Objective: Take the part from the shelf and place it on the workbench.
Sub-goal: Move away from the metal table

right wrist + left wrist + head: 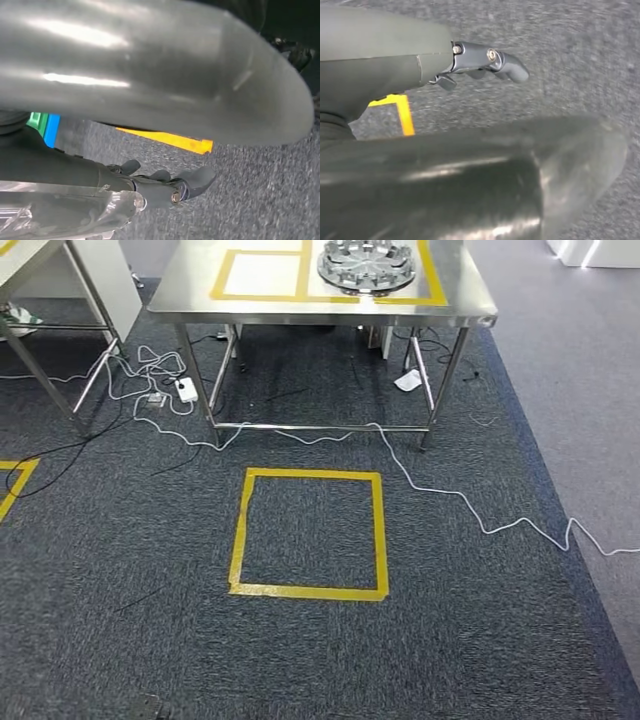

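Head view: stainless steel workbench (189, 290) ahead, top marked w/ yellow tape rectangles. Round silver metal part w/ spoke-like ribs (367, 262) already lies on the bench top, inside the right-hand tape frame, partly cut by the frame edge. On the dark grey carpet, a yellow tape floor square (309, 534) sits in front of the bench, near its legs. White cable (468, 508) trails across the carpet between bench and square; white power strip (186, 390) lies by the left legs.

Left wrist view: left hand (482, 62) hangs over carpet, fingers stretched out, holding nothing. Blurred.

Right wrist view: right hand (170, 185) likewise empty, fingers loosely extended over carpet; a strip of yellow tape beyond it.

Judgement: part looks delivered, so the step in hand is prob. walking/repositioning. To do it well: keep arms down and steady, step clear of the white cable, line up by the floor square, don't bump the bench legs.
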